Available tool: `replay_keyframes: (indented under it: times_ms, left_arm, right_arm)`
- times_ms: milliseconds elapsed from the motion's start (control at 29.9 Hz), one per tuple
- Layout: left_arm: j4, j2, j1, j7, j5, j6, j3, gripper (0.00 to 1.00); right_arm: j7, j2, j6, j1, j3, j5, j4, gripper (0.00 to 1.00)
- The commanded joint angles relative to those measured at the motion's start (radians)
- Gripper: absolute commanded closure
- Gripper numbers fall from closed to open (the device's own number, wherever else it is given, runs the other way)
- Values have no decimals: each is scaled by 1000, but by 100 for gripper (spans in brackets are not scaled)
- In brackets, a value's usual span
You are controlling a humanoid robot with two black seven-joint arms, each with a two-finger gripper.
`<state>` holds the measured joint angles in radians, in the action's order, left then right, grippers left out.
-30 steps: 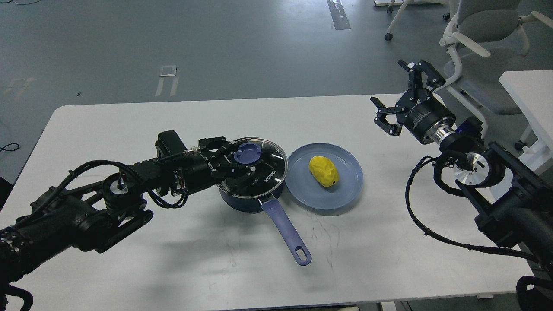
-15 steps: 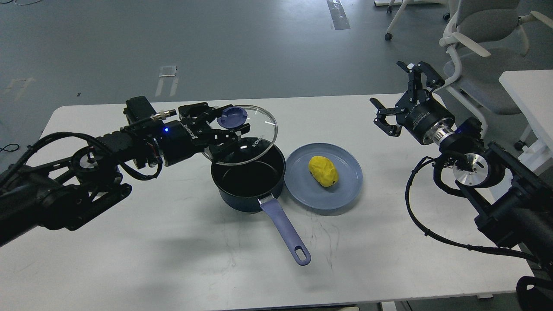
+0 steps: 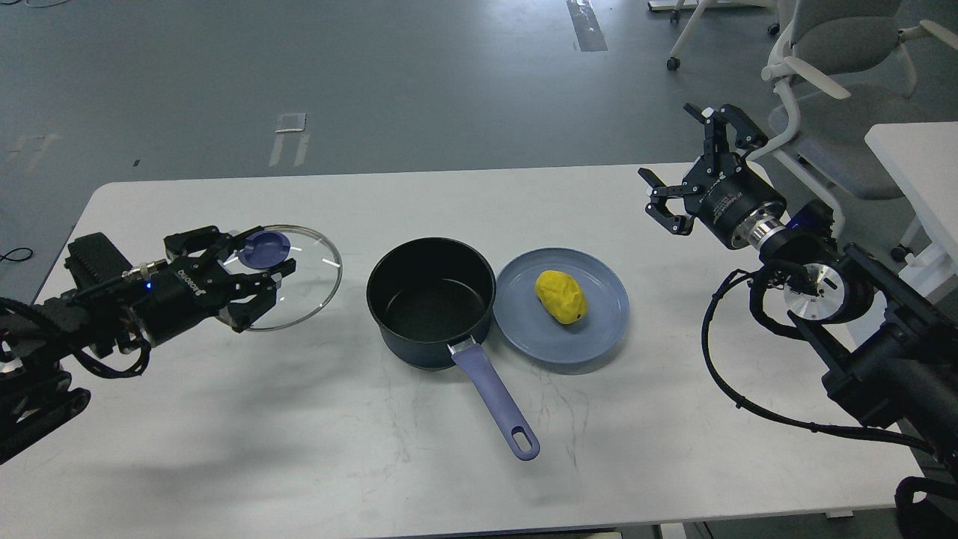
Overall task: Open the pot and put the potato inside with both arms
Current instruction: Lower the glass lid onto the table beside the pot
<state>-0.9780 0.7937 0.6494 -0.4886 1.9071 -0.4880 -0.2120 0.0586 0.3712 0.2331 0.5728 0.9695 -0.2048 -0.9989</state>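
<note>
Pot (image 3: 432, 302) stands uncovered near the middle of the white table (image 3: 299, 419), its blue handle (image 3: 495, 400) pointing toward the near edge. Just beside it, on the side of the right edge, a blue plate (image 3: 599, 329) carries the yellow potato (image 3: 560, 296). The left gripper (image 3: 251, 271) is clamped on the blue knob of the glass lid (image 3: 296, 278), holding it toward the left edge, well apart from the pot. The right gripper (image 3: 685, 168) hangs above the far right corner with its fingers spread wide, grasping nothing. Behind it stands an office chair (image 3: 831, 75).
</note>
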Motion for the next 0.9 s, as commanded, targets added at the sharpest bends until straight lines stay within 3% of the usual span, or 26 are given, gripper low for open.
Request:
replay_keyframes:
  times_ms: [0,401,501,535,735,769,869]
  left_arm:
    - [84,-24,-65,0,-16,-1,0,59]
    - [169,-163,-74,0,-69,-1,0,54]
    - [209,-195,-74,0,-86,-1,0,43]
    - [231,-212,-76,0,-95,-1,2,33]
    - [309,-241,-102,0,-141,-1,19,16]
    - [308,-241,-102,0,-163,-1,23,3]
    - [303,-241,-97,0,-244,-1,23,2]
  right_arm:
    - [0,-2,0,1,-3,-1,0,0]
    - [0,26,0,-2,-5,-1,-1,0]
    - [0,29,0,-4,-5,-1,-1,0]
    - [0,32,0,-5,-5,-1,-1,0]
    - [0,35,0,-5,-3,-1,-1,0]
    - [0,35,0,-5,-5,-1,-1,0]
    - [0,35,2,-5,-5,-1,-1,0]
